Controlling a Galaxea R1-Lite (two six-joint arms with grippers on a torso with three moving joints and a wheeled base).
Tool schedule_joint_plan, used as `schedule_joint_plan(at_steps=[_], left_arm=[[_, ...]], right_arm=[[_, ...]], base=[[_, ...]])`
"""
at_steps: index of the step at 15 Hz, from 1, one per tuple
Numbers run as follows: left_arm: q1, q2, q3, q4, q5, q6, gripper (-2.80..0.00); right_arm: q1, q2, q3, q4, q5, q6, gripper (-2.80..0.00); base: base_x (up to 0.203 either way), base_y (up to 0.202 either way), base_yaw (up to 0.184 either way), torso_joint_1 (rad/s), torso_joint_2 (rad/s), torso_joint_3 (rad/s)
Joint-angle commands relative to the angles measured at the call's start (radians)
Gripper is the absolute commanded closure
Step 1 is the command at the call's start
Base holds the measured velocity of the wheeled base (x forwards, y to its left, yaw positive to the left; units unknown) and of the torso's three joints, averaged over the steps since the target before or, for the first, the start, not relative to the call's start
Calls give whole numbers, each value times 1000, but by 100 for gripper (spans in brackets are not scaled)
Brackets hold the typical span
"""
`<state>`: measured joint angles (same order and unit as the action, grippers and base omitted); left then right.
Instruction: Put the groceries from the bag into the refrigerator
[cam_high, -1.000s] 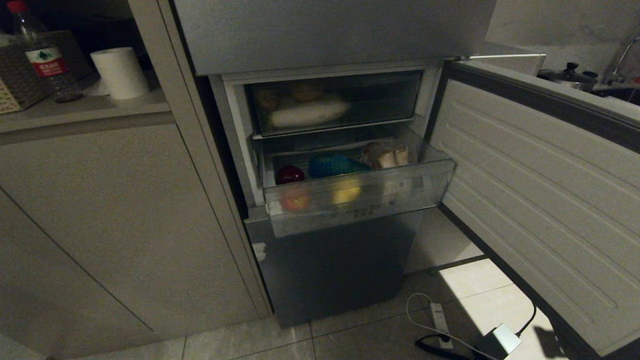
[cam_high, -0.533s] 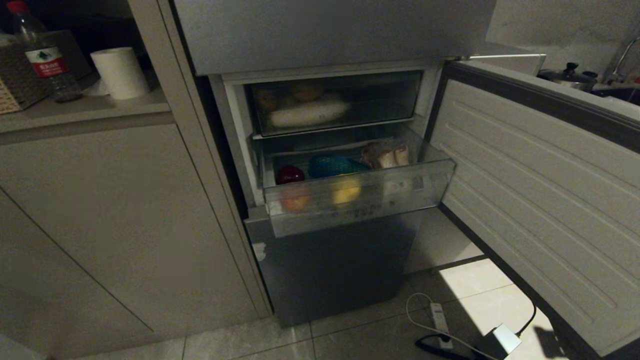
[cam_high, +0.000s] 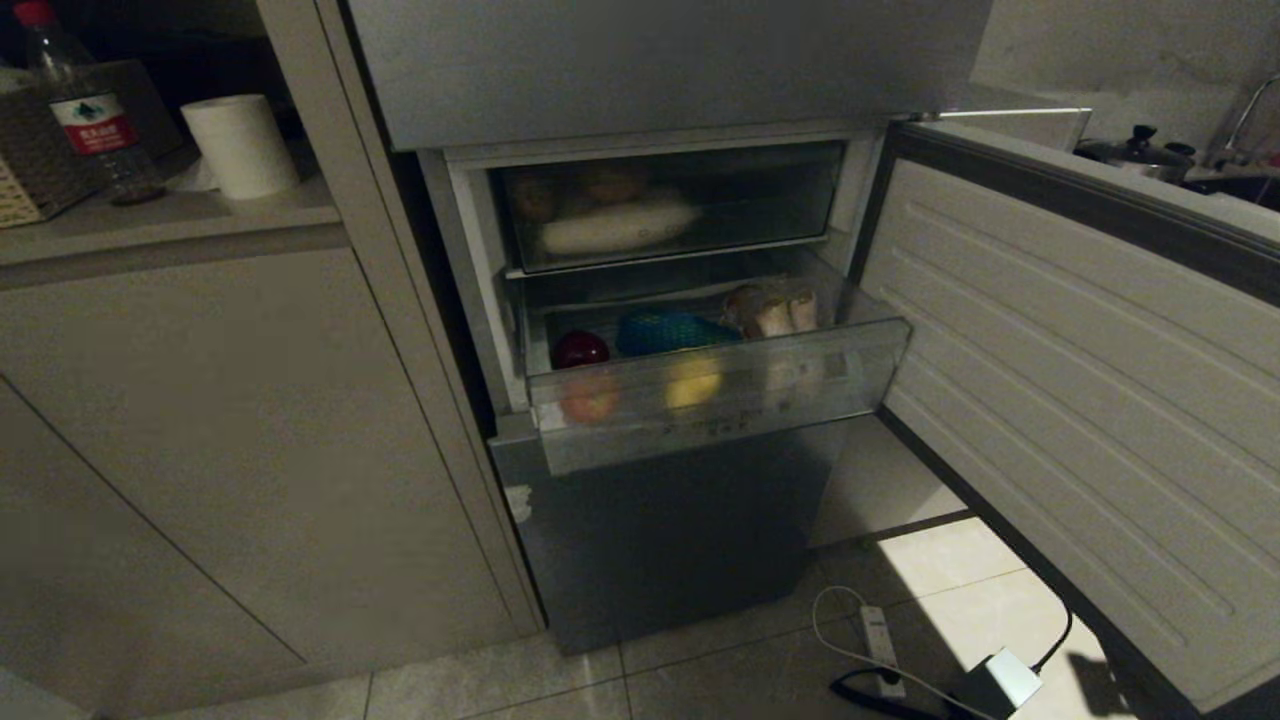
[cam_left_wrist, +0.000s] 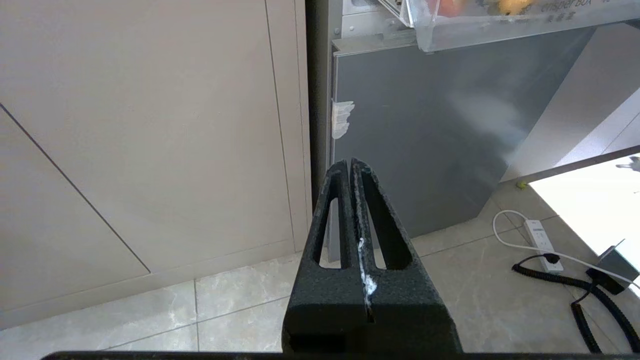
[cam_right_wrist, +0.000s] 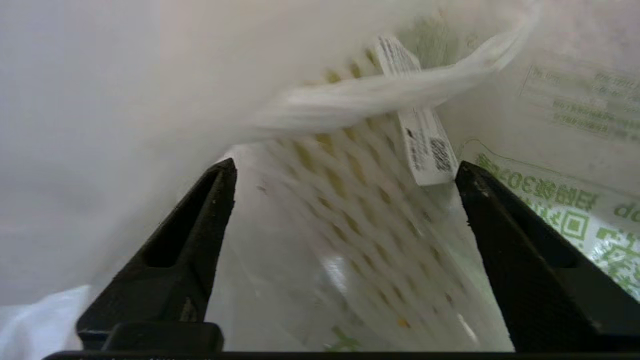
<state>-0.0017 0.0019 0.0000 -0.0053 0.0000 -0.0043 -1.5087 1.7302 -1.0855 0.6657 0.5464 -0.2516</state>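
The grey-steel refrigerator (cam_high: 660, 520) stands with its middle door (cam_high: 1080, 380) swung open to the right. Its clear drawer (cam_high: 720, 425) is pulled out and holds groceries: a red apple (cam_high: 581, 349), a blue-green netted item (cam_high: 668, 330), pale beige lumps (cam_high: 775, 308) and a yellow fruit (cam_high: 692, 385). Neither arm shows in the head view. My right gripper (cam_right_wrist: 345, 164) is open inside the white bag (cam_right_wrist: 100, 100) with green print. Between its fingers lies a yellow item in white foam netting (cam_right_wrist: 360, 210) with a barcode tag (cam_right_wrist: 425, 145). My left gripper (cam_left_wrist: 348, 162) is shut and empty, parked low before the fridge's bottom door (cam_left_wrist: 440, 130).
A beige cabinet (cam_high: 250, 440) flanks the fridge on the left; its counter carries a water bottle (cam_high: 85, 110) and a paper roll (cam_high: 240, 145). A power strip with cables (cam_high: 878, 635) lies on the tiled floor under the open door. A pot (cam_high: 1140, 150) sits at the far right.
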Motion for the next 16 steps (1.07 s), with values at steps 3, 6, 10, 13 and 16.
schedule_joint_plan(at_steps=[3, 6, 10, 13, 16], left_arm=[[0, 0, 0, -1, 0, 0, 0], [0, 0, 0, -1, 0, 0, 0], [0, 0, 0, -1, 0, 0, 0], [0, 0, 0, -1, 0, 0, 0], [0, 0, 0, -1, 0, 0, 0]], right_arm=[[2, 59, 2, 2, -6, -8, -280], [16, 111, -1, 0, 8, -49, -280], [71, 123, 8, 2, 42, -52, -280], [97, 126, 8, 0, 46, -52, -280], [99, 144, 1, -3, 41, -53, 0]], base=[[0, 0, 0, 0, 0, 0], [0, 0, 0, 0, 0, 0], [0, 0, 0, 0, 0, 0], [0, 0, 0, 0, 0, 0], [0, 0, 0, 0, 0, 0]])
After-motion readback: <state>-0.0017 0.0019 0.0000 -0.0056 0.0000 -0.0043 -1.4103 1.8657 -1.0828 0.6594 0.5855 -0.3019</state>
